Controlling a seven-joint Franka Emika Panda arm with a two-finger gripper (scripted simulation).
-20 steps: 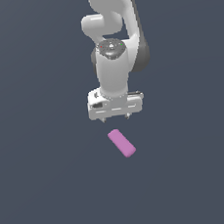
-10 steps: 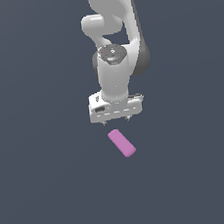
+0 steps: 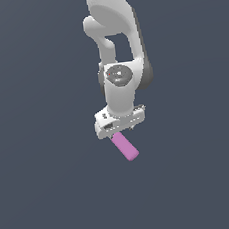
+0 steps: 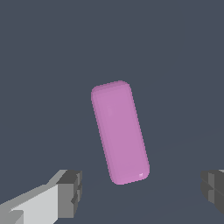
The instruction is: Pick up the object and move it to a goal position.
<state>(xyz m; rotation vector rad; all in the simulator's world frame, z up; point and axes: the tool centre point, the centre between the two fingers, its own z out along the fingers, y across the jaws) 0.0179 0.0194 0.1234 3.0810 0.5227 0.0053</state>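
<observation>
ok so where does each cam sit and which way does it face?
Exterior view: off the arm, raised, looking down at the grey floor; shows the white arm and its tool above the small matte pink rounded flat block.
Wrist view: on the wrist, looking down between two spread fingers at the block.
Shared: the pink block and the open tool.

Flat, even simulator light; both views sharp, no glare, blur or edge distortion. The arm (image 3: 118, 60) shades darker toward its 3 o'clock side.
</observation>
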